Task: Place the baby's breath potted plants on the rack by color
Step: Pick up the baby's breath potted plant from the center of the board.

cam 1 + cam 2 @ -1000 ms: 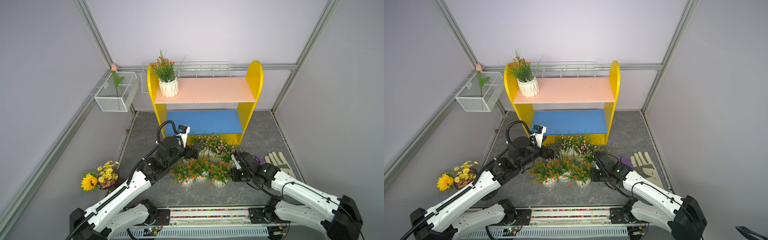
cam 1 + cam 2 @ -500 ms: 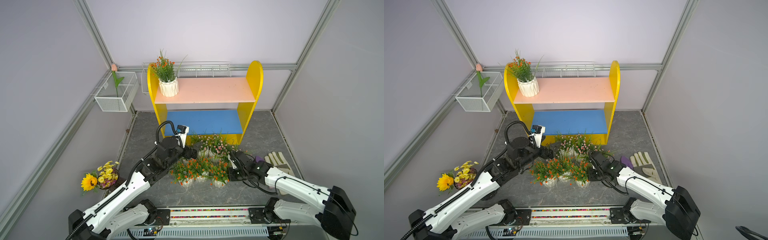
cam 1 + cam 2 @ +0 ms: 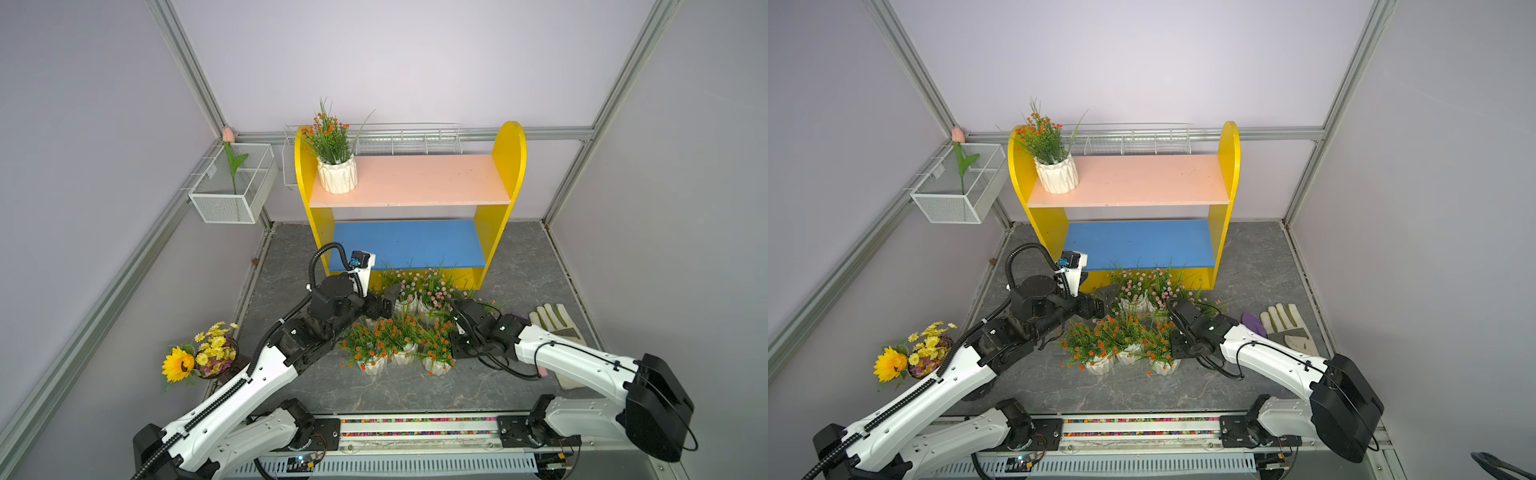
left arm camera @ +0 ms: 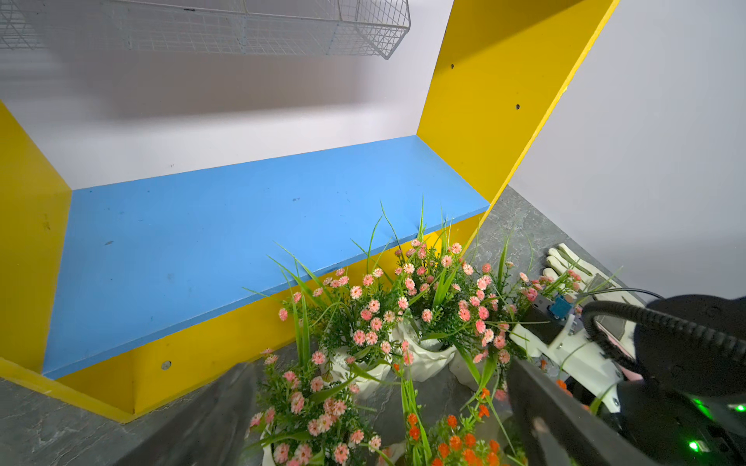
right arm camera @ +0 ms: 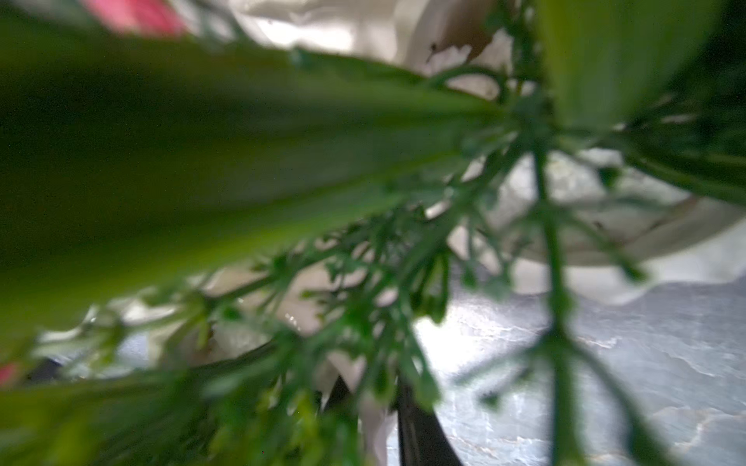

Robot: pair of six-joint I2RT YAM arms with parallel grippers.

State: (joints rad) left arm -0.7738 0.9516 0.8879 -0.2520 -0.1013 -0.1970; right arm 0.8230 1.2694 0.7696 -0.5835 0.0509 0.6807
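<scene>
Currently, the rack (image 3: pixel 509 158) is seen at the back of the grey floor (image 3: pixel 519 266). Just before it, most baby's breath potted plants are clustered on that floor: pink-bloomed pots (image 3: pixel 432 291) nearer the rack, orange-bloomed pots (image 3: pixel 395 340) in front. The left gripper (image 3: pixel 387 300) is held wide apart beside the pink blooms, with nothing clamped. The right gripper (image 3: pixel 449 328) is buried in foliage, and it is nearly closed. One orange-bloomed pot (image 3: pixel 336 174) is set on the pink upper board (image 3: pixel 415 178), at its left end.
</scene>
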